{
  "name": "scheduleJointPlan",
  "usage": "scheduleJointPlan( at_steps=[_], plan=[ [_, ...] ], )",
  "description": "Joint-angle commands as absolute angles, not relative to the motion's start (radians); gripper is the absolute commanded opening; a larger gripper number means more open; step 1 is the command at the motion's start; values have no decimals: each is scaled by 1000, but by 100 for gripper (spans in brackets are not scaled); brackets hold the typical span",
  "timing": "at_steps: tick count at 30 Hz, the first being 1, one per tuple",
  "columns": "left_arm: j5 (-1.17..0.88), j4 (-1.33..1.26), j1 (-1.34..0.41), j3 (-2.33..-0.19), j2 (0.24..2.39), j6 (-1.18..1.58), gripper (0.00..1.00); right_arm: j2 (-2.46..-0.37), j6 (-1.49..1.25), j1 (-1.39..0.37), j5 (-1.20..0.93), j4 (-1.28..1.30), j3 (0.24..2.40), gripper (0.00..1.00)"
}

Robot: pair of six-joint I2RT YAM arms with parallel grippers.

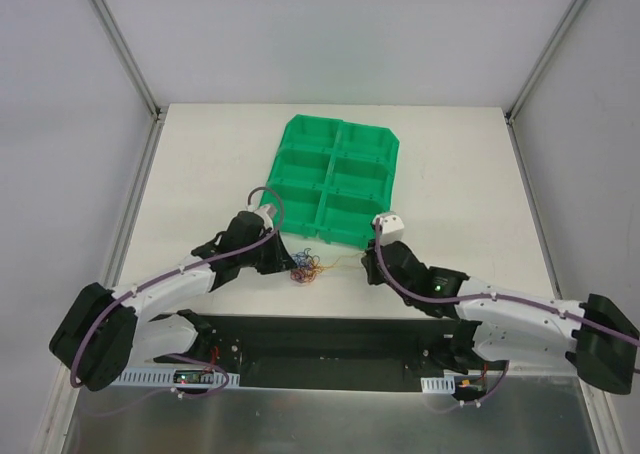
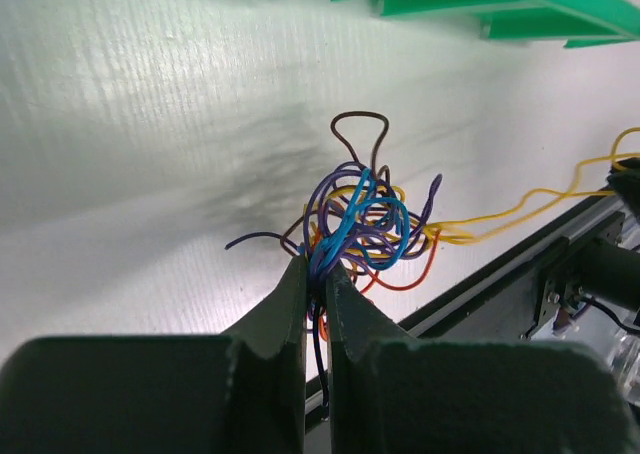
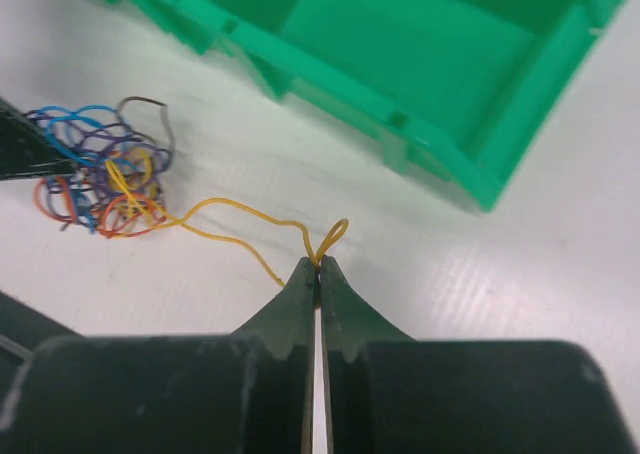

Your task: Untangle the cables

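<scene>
Left gripper [image 2: 315, 274] pinches the tangle [image 2: 360, 219]; right gripper [image 3: 318, 269] pinches a yellow wire [image 3: 240, 214] running from it. A green tray [image 1: 335, 164] lies just beyond.

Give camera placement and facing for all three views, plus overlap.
Top external: fixed above, behind the bases, looking down on table, green tray, cable tangle; both arms show.
Left wrist: on the left arm, looking along the left end effector, shut on the cable tangle; its fingers show.
Right wrist: on the right arm, looking toward the tray; right end effector pinches the yellow cable.
Shared: both wrist views show tangle, yellow cable, tray.
</scene>
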State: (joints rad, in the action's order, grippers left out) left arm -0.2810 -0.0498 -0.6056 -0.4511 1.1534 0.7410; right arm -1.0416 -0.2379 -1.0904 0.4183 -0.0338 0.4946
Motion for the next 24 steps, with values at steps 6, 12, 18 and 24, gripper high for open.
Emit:
scheduleJointPlan(
  at_steps=[6,12,18,24],
  plan=[
    [-88,80,-555,-425,967,729,0,-709,-333,-1088,891,380,532,1],
    [27,156,-523,-410,896,762,0,-557,-284,-1072,972,492,615,1],
    [66,204,-492,-408,828,785,10,-590,-226,-1046,970,549,702,1],
    [-38,206,-486,-463,911,704,65,-624,-198,-994,859,558,756,1]
  ],
)
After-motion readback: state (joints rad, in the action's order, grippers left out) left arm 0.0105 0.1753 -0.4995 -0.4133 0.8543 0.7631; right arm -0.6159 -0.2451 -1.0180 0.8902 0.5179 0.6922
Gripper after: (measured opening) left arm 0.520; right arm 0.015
